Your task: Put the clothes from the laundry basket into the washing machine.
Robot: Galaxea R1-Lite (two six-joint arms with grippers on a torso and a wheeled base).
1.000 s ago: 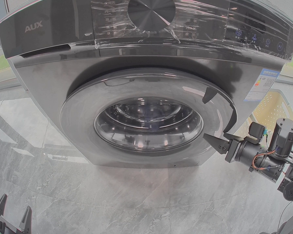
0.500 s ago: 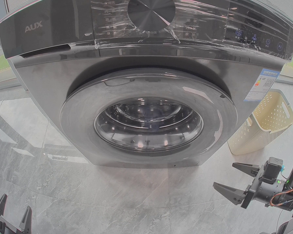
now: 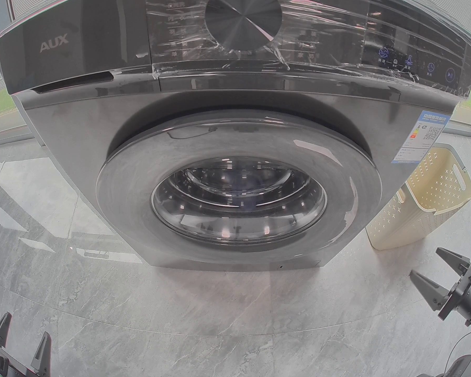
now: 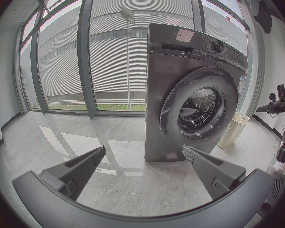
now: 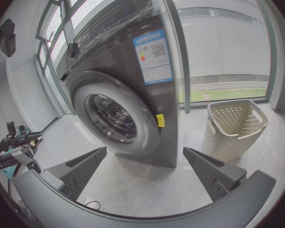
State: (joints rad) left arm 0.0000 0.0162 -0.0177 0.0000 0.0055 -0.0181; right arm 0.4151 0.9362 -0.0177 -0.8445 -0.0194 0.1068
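Observation:
The grey washing machine (image 3: 235,106) stands straight ahead with its round glass door (image 3: 238,200) shut. The cream laundry basket (image 3: 424,200) sits on the floor by the machine's right side; in the right wrist view the part of the basket's (image 5: 236,129) inside that I see holds nothing. My right gripper (image 3: 426,263) hangs open and holds nothing, low at the right, in front of the basket and apart from the door. My left gripper (image 3: 25,325) is open and holds nothing at the lower left, well short of the machine (image 4: 196,95).
Grey tiled floor (image 3: 193,310) stretches in front of the machine. Tall windows (image 4: 110,54) run behind it and along the left. A white wall lies beyond the basket (image 4: 232,130) on the right.
My right gripper has pulled away from the door's right edge, going up and back to the right. The basket, half hidden behind the arm before, now shows whole. The left arm has kept still.

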